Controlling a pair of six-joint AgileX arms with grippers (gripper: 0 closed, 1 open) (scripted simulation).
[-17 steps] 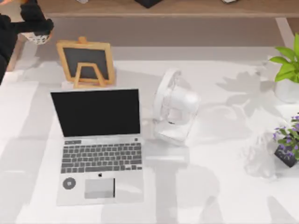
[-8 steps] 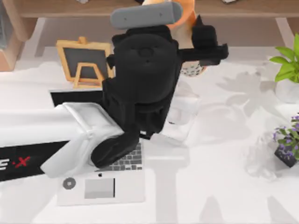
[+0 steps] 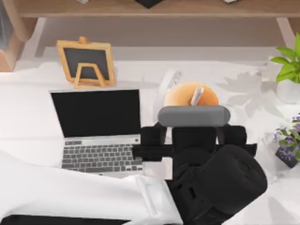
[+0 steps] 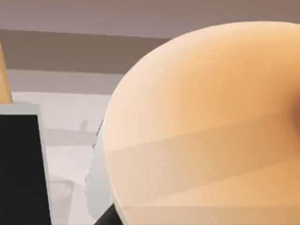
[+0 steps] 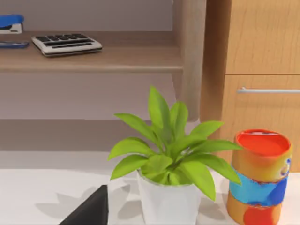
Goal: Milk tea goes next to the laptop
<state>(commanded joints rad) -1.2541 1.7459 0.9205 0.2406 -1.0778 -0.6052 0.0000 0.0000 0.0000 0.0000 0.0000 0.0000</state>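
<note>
The left hand point(image 3: 192, 123) reaches in from the near left across the counter point(image 3: 28, 108) and is just right of the laptop point(image 3: 97, 132), above the white fan point(image 3: 168, 82). It carries the milk tea point(image 3: 191, 95), whose tan-orange dome and pale straw point(image 3: 197, 96) show at the hand's far side; the fingers pinch the cup from both sides. From the left wrist the dome point(image 4: 206, 126) looms close, with the laptop's black screen point(image 4: 21, 168) beside it. A small chalkboard point(image 3: 86, 62) stands behind the laptop. The right wrist looks at a potted plant point(image 5: 166, 154) and a colourful can point(image 5: 258, 176); I cannot tell the right hand's state.
</note>
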